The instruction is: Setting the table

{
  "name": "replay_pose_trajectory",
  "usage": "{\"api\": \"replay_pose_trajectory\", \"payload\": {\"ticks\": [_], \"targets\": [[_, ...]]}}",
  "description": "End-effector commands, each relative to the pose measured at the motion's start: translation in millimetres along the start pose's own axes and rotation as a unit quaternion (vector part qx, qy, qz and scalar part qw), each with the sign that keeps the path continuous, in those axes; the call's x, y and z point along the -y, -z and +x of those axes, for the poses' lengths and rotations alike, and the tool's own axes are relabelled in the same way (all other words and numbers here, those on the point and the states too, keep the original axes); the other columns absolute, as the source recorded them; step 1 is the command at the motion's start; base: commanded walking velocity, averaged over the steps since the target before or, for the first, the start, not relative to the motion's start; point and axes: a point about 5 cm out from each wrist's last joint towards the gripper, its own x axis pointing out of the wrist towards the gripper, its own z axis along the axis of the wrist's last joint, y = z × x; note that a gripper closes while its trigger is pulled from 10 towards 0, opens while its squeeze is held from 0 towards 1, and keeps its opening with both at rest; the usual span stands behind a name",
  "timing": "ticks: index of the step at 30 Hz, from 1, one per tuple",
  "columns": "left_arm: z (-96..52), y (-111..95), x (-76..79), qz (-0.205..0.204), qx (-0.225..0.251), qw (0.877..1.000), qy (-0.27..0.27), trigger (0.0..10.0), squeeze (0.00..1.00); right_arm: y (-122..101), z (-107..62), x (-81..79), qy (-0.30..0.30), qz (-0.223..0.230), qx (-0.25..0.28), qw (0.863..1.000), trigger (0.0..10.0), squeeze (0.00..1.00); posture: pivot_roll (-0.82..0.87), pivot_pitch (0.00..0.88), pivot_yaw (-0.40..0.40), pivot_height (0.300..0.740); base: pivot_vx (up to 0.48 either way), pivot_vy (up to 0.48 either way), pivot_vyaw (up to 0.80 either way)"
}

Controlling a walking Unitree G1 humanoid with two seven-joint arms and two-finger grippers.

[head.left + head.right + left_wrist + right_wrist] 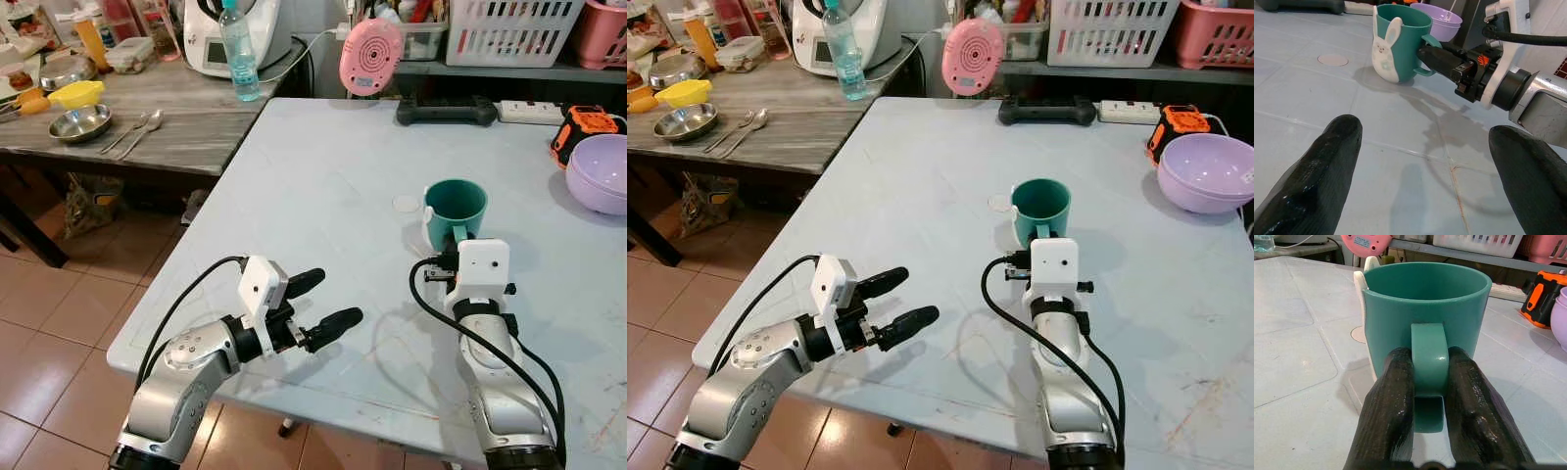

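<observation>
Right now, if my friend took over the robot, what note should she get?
Right tool: shut on the handle of the green mug, which stands upright on the pale table.
Left tool: open, holding nothing, hovering over the table's near edge, to the left of the mug.
Purple bowl: on the table's far right side, apart from the mug.
Steel bowl and spoons: on the wooden side table to the left.
Done: mug gripped by its handle.
Left: put the mug at its place, then probably fetch the bowl and spoons.
</observation>
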Motion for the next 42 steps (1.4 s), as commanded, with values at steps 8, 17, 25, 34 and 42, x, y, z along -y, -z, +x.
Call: {"api": "replay_pose_trajectory", "payload": {"ticks": [8, 17, 25, 34, 42], "targets": [[1.0, -3.2, 0.2, 0.000, 0.005, 1.000, 0.008, 10.0, 0.00, -12.6, -4.2, -5.3, -0.011, 0.019, 0.020, 1.000, 0.0, 0.00, -0.13, 0.058, 0.089, 0.740, 0.000, 0.000, 0.00], [-2.2, -15.2, -26.1, -0.022, 0.055, 0.993, -0.100, 10.0, 0.00, -30.0, -7.9, -8.3, -0.030, 0.062, 0.039, 0.997, 10.0, 0.00, -0.14, 0.029, 0.071, 0.740, 0.000, 0.000, 0.00], [-42.8, -16.1, -83.2, 0.035, 0.043, 0.930, -0.363, 10.0, 0.00, -41.7, -19.7, 1.0, -0.021, 0.071, 0.052, 0.996, 10.0, 0.00, -0.12, 0.001, 0.058, 0.740, 0.000, 0.000, 0.00], [-56.7, 1.4, -83.1, 0.028, 0.024, 0.911, -0.412, 10.0, 0.00, -20.0, -39.0, 24.2, 0.003, 0.053, 0.010, 0.999, 10.0, 0.00, -0.11, 0.000, 0.061, 0.740, 0.000, 0.000, 0.00], [-50.8, 5.1, -81.1, 0.031, 0.020, 0.908, -0.417, 10.0, 0.00, -18.6, -41.3, 27.3, 0.004, 0.048, -0.001, 0.999, 10.0, 0.00, -0.12, 0.007, 0.065, 0.740, 0.000, 0.000, -0.58]]}}
